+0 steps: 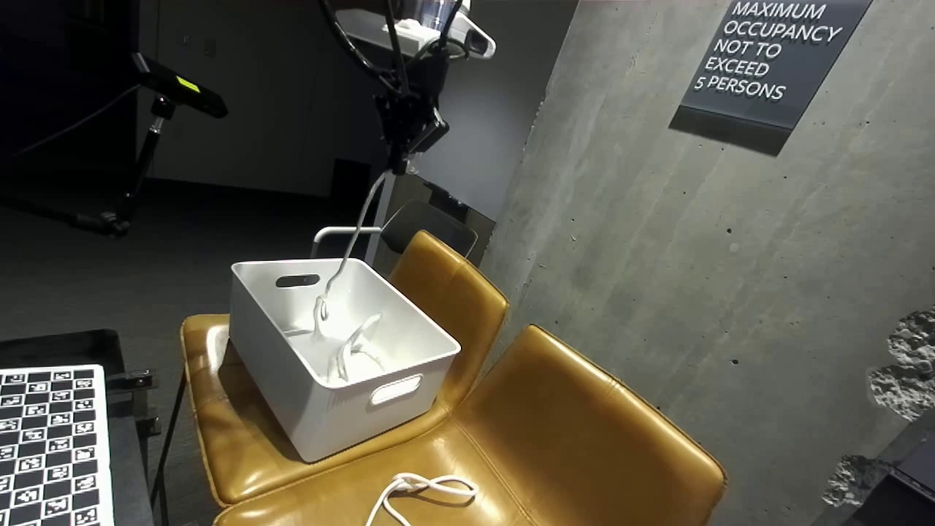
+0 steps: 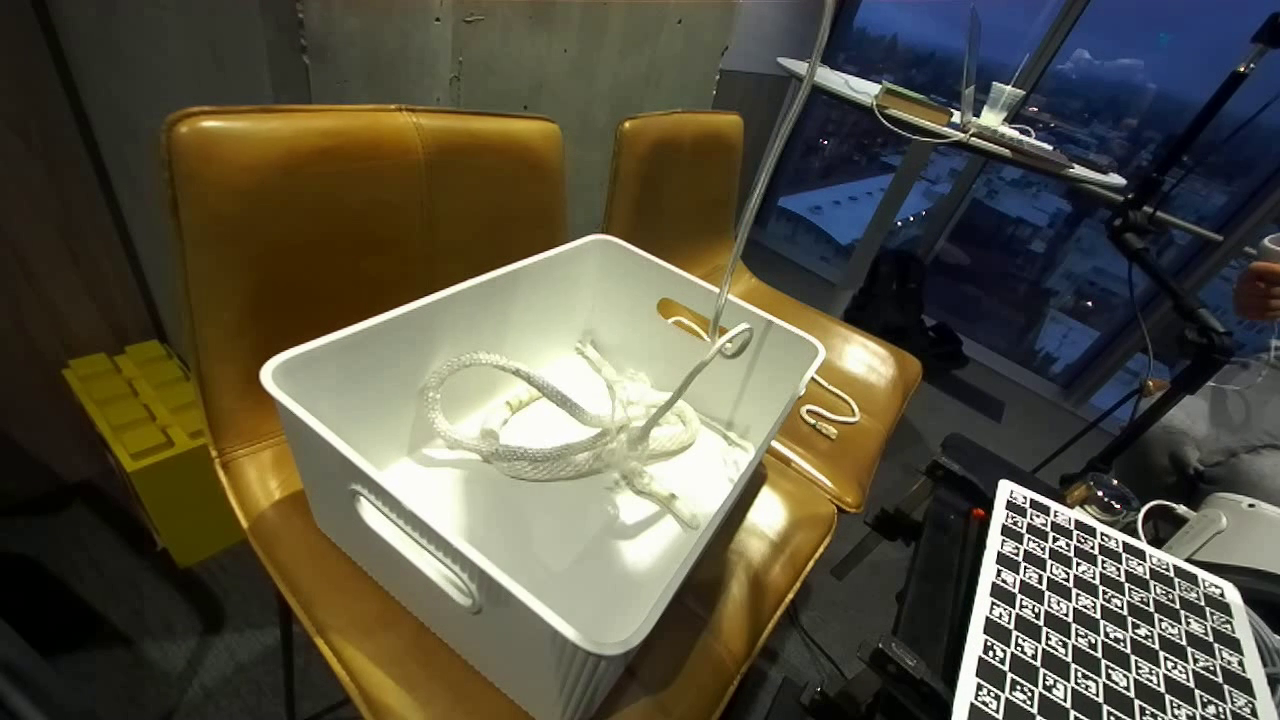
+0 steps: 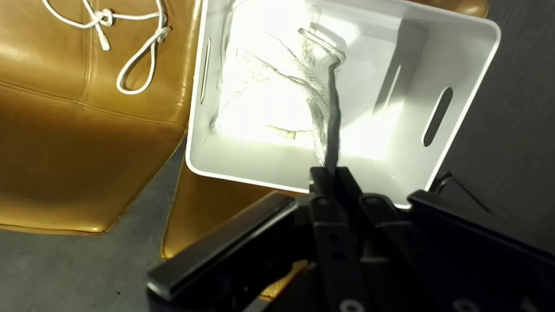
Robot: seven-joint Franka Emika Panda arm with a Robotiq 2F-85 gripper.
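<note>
My gripper hangs above a white box, its fingertips closed around a pale braided rope. In the wrist view the rope runs from between the fingertips down into the box. Its lower part curls into a small loop near the box's end wall. On the bottom of the white box lies a looped and knotted bundle of thicker white rope. The thin rope seems to lead to that bundle, though glare hides part of it in the wrist view. The gripper itself is out of frame in an exterior view.
The box stands on a tan leather chair. A knotted white cord lies on the adjoining chair seat. A checkered marker board, a camera stand, a yellow block crate and a concrete wall surround them.
</note>
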